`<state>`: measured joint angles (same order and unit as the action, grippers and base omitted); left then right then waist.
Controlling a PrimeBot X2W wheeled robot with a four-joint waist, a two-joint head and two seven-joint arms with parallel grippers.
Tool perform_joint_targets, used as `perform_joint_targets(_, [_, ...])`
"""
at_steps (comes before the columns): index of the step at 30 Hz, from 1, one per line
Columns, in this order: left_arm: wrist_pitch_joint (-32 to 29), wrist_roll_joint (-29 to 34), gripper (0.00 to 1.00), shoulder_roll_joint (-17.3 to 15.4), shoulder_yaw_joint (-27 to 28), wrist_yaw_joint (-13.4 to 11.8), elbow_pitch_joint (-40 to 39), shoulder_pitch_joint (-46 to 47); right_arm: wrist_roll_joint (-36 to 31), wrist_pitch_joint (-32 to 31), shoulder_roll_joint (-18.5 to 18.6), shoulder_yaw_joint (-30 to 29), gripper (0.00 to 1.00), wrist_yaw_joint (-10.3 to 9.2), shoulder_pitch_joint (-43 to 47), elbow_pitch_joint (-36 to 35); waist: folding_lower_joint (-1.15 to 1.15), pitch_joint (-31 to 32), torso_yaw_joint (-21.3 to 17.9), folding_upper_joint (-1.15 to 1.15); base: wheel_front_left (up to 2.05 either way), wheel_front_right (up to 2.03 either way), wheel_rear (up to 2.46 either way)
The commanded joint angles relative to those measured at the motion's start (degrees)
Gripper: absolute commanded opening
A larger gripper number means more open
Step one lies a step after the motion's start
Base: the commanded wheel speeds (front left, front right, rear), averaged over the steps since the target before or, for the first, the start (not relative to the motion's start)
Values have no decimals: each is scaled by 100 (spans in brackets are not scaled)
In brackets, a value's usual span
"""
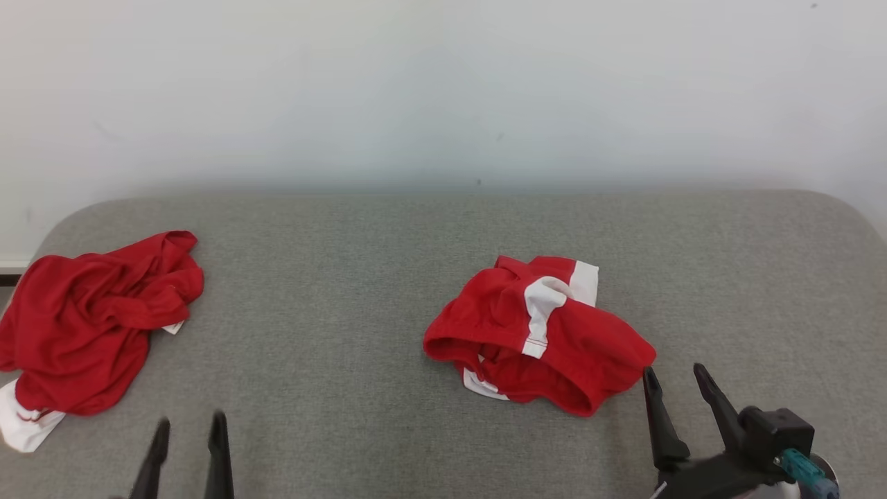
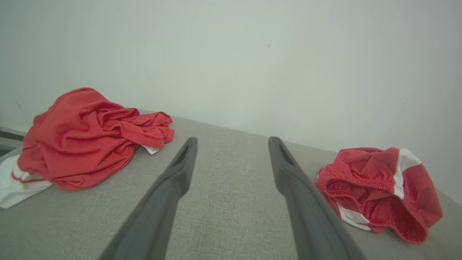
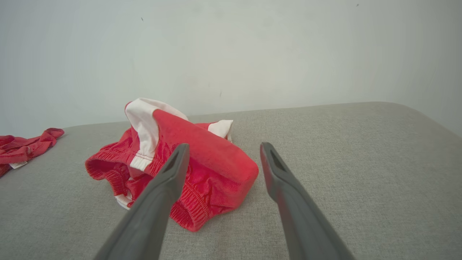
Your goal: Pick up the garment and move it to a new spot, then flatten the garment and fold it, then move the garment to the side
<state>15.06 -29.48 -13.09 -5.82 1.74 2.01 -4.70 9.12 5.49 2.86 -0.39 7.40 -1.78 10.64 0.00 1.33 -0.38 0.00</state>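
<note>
A crumpled pair of red shorts with white side stripes (image 1: pixel 547 333) lies in a heap right of the middle of the grey padded table (image 1: pixel 346 277); the same shorts (image 2: pixel 379 187) (image 3: pixel 187 169) appear in both wrist views. My right gripper (image 1: pixel 675 374) stands open just right of and below the heap's lower right edge, its fingers (image 3: pixel 173 169) close to the cloth, nothing between them. My left gripper (image 1: pixel 190 423) is open near the front left edge, over bare fabric (image 2: pixel 231 173), apart from both garments.
A second crumpled red garment with a white hem (image 1: pixel 90 326) (image 2: pixel 83 141) lies at the table's far left, its tip also in the right wrist view (image 3: pixel 21 146). A pale wall (image 1: pixel 443 90) rises behind the table. The table's corners are rounded.
</note>
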Motion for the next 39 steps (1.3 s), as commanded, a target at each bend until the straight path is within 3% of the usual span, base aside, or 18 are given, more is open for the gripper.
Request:
perform_joint_targets(1, [20,217,100,-55,-26,-62,36,-261,-100,-15,4,-77,100,17,116,83,0,8,122,0,0,0,0])
perform_joint_targets(14, [-272,258,100,-200,-163,-74,352,-430,-141,-322,5,-344,100,17,347,236,0,39,120,0,0,0,0])
perform_joint_targets(39, [-501,-43,100,-93,-292,-79,334,-275,69,-261,4,-270,100,17,300,219,0,14,-49,0,0,0,0])
